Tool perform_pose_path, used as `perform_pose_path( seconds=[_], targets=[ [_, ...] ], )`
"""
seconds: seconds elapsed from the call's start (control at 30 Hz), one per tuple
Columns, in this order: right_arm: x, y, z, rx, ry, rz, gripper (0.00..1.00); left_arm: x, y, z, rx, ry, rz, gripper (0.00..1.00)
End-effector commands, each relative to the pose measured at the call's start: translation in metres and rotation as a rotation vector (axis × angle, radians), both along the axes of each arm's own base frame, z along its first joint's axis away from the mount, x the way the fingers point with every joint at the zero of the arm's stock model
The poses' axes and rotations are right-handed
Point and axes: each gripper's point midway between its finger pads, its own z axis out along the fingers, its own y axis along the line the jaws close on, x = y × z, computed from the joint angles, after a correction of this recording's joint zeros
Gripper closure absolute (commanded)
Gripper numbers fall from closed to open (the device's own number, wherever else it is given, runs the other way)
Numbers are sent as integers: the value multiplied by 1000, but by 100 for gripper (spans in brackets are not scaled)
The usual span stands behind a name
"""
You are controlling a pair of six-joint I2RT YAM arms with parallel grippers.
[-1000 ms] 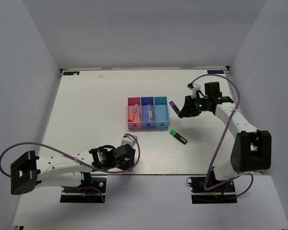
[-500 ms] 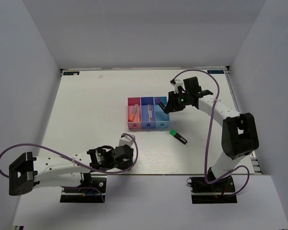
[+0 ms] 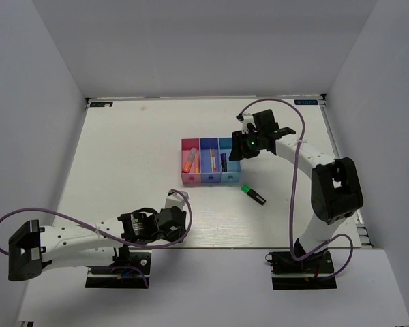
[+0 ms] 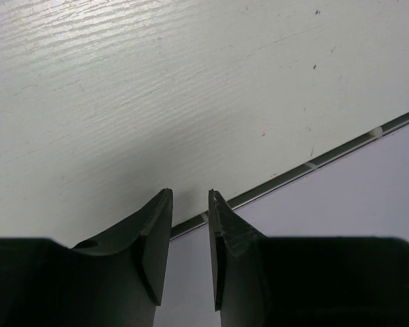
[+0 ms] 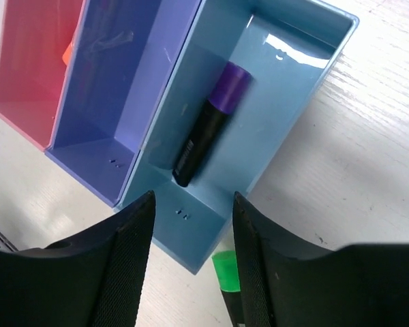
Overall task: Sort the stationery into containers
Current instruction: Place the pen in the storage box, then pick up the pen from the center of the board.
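The three joined bins stand mid-table: pink-red (image 3: 184, 176), dark blue (image 3: 204, 176), light blue (image 3: 230, 175). A purple-black highlighter (image 3: 223, 162) lies flat in the light blue bin (image 5: 286, 88); it also shows in the right wrist view (image 5: 208, 126). My right gripper (image 3: 240, 148) hovers over that bin's near end, open and empty (image 5: 193, 201). A green-black highlighter (image 3: 253, 195) lies on the table right of the bins, its green cap (image 5: 226, 271) between my fingers' view. An orange highlighter (image 3: 188, 161) lies in the pink-red bin. Thin sticks (image 3: 211, 161) lie in the dark blue bin. My left gripper (image 3: 179, 221) is empty, jaws nearly together.
The left gripper (image 4: 191, 194) sits low over the table's near edge (image 4: 307, 167). White walls enclose the table on three sides. The dark blue bin (image 5: 116, 82) and pink-red bin (image 5: 27, 68) show beside the light blue one in the right wrist view.
My right gripper carried the purple-black highlighter left from beside the bins to over the light blue bin and let it go; it now lies inside. The left arm shifted slightly.
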Motion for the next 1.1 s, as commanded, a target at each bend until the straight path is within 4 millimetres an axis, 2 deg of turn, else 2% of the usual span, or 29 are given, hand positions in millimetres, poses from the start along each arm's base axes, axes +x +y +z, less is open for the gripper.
perform_pose_path(
  seconds=[0.0,0.03,0.07,0.1,0.13,0.17,0.23,0.27,0.3,0.37,0.4,0.43,0.5,0.53,0.6,1.0,1.07],
  targets=[
    [-2,-1,32,14,-66,7,48,1,3,2,-1,-21,1,62],
    [-4,-4,48,25,-110,7,48,2,1,6,-9,-22,1,62],
    [-6,-8,53,14,-139,20,53,1,2,5,-5,-22,-5,62],
    [-6,-20,48,-46,-173,9,57,1,3,6,-4,-27,-8,62],
    [-16,-31,55,-69,-216,13,62,2,3,8,-4,-32,-9,65],
    [-11,-43,56,-144,-279,24,75,2,3,11,-13,-35,-12,68],
    [-39,-62,33,-214,-216,69,87,3,4,11,-10,-42,-16,77],
    [-44,-68,32,-245,-247,119,92,2,4,10,-10,-44,-21,81],
    [-66,-76,7,-284,-218,187,92,2,4,11,-10,-44,-22,83],
    [-79,-83,-1,-319,-250,261,81,3,3,11,-8,-44,-25,85],
    [-89,-87,-14,-337,-234,298,72,2,3,10,-6,-39,-28,85],
    [-98,-90,-25,-345,-213,318,61,1,2,9,-5,-36,-28,82],
    [-109,-92,-33,-344,-207,353,43,1,3,7,-6,-32,-26,71],
    [-110,-91,-35,-341,-209,354,40,0,4,5,-6,-29,-26,67],
    [-116,-90,-42,-331,-194,364,37,0,3,4,-9,-28,-25,57],
    [-105,-76,-75,-366,-170,374,37,1,2,4,-5,-26,-17,55],
    [-103,-77,-80,-382,-159,372,40,2,3,3,-2,-28,-12,55]
  ],
)
